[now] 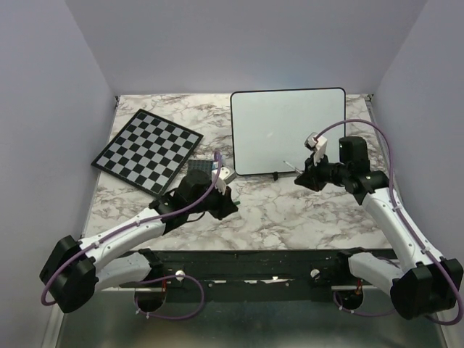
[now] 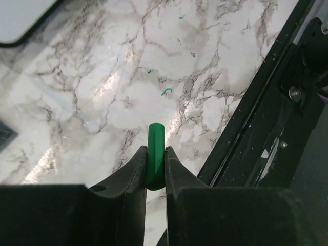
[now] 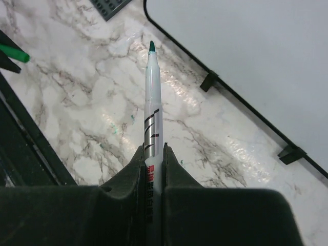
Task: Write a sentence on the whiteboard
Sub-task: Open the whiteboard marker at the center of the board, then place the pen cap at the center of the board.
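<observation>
Whiteboard (image 1: 288,132) far-right on table (image 1: 290,214); chessboard (image 1: 147,150) to its left, apart. L gripper (image 2: 156,163) w/ cap (image 2: 155,138) near centre. R gripper (image 3: 152,154) w/ marker (image 3: 152,92) just near of whiteboard's near edge.

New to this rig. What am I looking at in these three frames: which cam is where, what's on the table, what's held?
Two robot arms, the left arm and the right arm, are bolted at the near edge of a marble-patterned table. The wide picture comes from a fixed camera above and behind them. The other two come from a camera on each wrist, looking along its own fingers. On the table lie a whiteboard, with no writing I can make out, and a chessboard. The left end effector is shut on a green cap. The right end effector is shut on an uncapped marker with a green tip.
</observation>
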Motion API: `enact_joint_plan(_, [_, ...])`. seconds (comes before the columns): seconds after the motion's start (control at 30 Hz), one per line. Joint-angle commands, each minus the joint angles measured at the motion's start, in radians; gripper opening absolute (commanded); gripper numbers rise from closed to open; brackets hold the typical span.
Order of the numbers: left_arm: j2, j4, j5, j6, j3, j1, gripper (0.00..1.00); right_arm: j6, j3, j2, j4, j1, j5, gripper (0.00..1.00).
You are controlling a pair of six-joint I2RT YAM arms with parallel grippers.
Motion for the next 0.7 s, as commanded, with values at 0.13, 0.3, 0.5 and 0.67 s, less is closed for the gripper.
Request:
enact_joint_plan(0.13, [0.185,0.385,-0.342,-0.296,-0.064,-0.070,0.00,0.034,-0.021,-0.036,0.058,-0.040,0.050,0.00])
enact_joint_plan(0.3, [0.320,0.375,-0.481,-0.337,-0.041,-0.090,0.00,0.025,-0.027,-0.044,0.047,-0.056,0.014,0.01])
enact_joint_plan(0.5, [0.389,0.284,-0.546,-0.348,-0.015,-0.105,0.00,0.023,-0.021,-0.026,0.032,-0.071,-0.029,0.01])
enact_joint_plan(0.67, [0.416,0.221,-0.586,-0.351,0.008,-0.110,0.01,0.021,-0.018,-0.019,0.029,-0.073,-0.040,0.01])
